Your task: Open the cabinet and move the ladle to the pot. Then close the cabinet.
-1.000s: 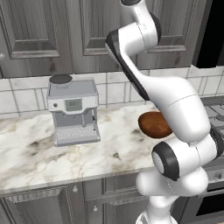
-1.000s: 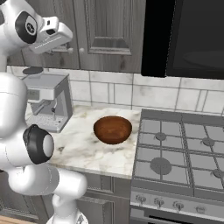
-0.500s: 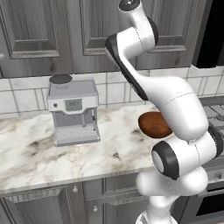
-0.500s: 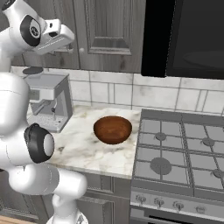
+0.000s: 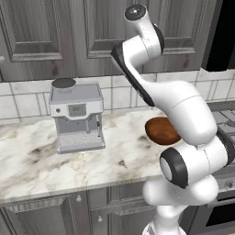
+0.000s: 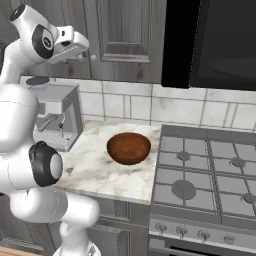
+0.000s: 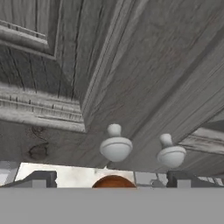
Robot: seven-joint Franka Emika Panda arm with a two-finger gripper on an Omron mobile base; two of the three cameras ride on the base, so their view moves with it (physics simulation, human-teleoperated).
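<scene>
**Reaching for the knobs**

My arm has come down a bit and my claw (image 6: 82, 50) has come closer to the cabinet (image 6: 120, 35) doors. My claw is wide open and holds nothing, so it can fit around a knob. From my hand, the nearer knob (image 7: 116, 146) sits just in front, the other knob (image 7: 171, 154) beside it. I am up high because the doors are shut and I think the ladle is hidden inside. Below, the wooden bowl (image 6: 129, 148) rests on the counter (image 5: 41, 160), with the coffee machine (image 5: 76, 115) further along.
</scene>
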